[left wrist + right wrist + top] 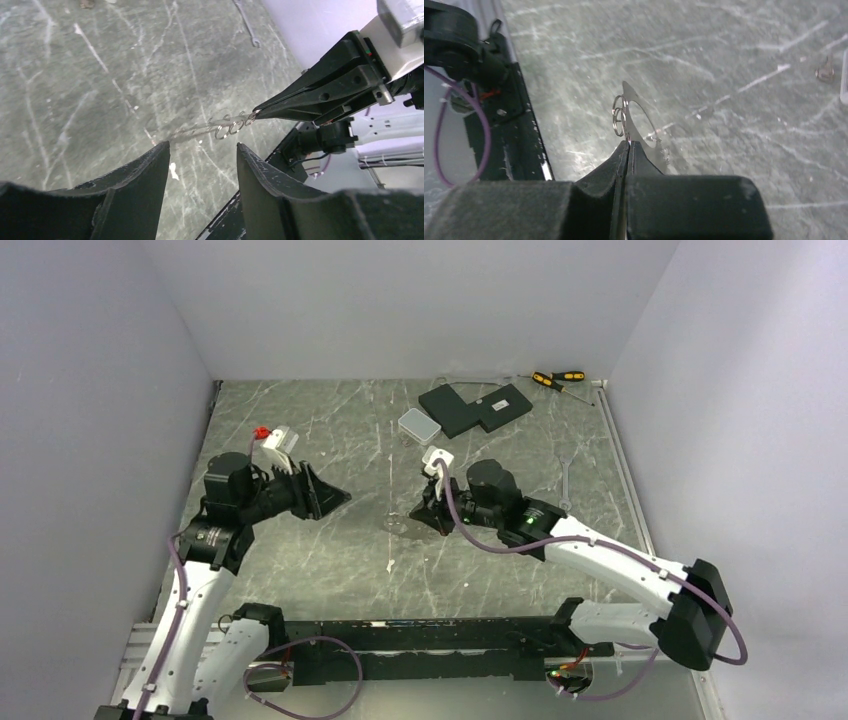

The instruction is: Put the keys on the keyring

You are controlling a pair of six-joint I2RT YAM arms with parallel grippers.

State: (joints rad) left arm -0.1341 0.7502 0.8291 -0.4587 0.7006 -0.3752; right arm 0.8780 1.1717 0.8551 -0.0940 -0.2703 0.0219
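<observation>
The grey marbled bench (330, 430) carries everything. Over its middle the right tool (629, 144) has its fingers pressed together on the wire of the keyring (200, 131). It holds the ring well above the bench and pointed toward the left tool (202, 146), whose fingers stand apart and empty, near the ring's free end but not touching it. Two or three small loops (229, 126) hang on the wire close to the clamped tip. They may be keys already threaded, but I cannot be sure.

To do this well, I think the right side should hold the ring steady. The left should then pinch the wire clear of those loops, so the opening stays reachable.

A black flat plate (475, 408) lies at the back, with a white box (417, 422), two screwdrivers (557, 378) and a thin wrench (566, 485), all well apart. A tiny silvery piece (824, 70), likely a loose key, lies near the box. Nothing stands between the tools.
</observation>
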